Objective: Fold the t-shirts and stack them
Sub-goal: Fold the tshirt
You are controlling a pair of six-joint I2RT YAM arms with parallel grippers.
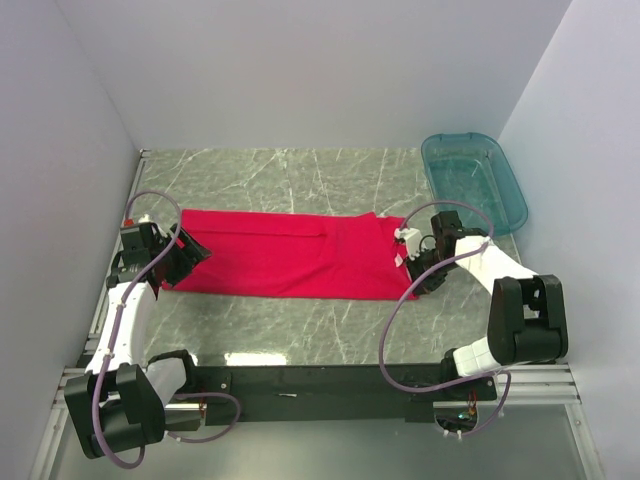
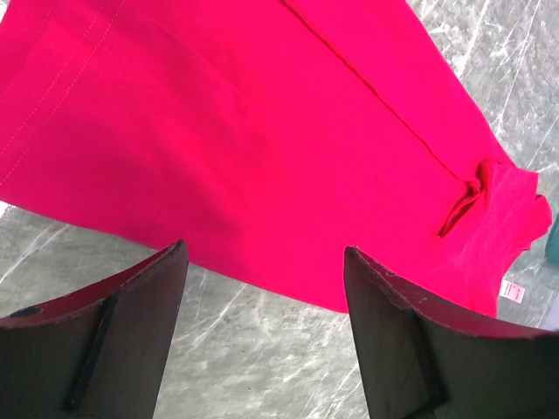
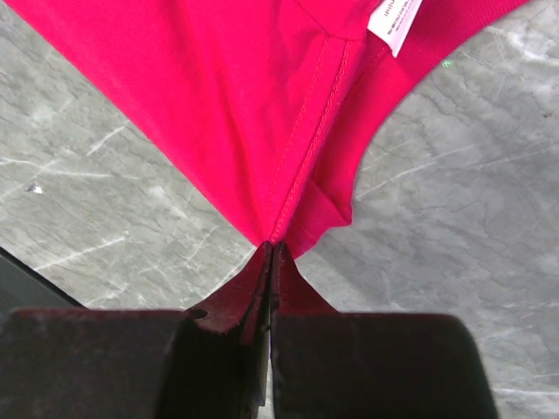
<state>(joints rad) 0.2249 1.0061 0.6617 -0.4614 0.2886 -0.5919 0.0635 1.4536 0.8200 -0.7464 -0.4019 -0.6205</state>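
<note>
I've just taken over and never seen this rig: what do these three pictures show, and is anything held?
Two robot arms stand at the near edge of a table. The wide picture looks down from above and behind them; the other two come from a camera on each wrist, its own dark fingers at the bottom. A red t-shirt lies on the table, a teal bin at the far right. The right gripper is shut on the t-shirt's edge near the white label. The left gripper is open at the other end, holding nothing.

Bare tabletop beyond t-shirt; bin far right.
</note>
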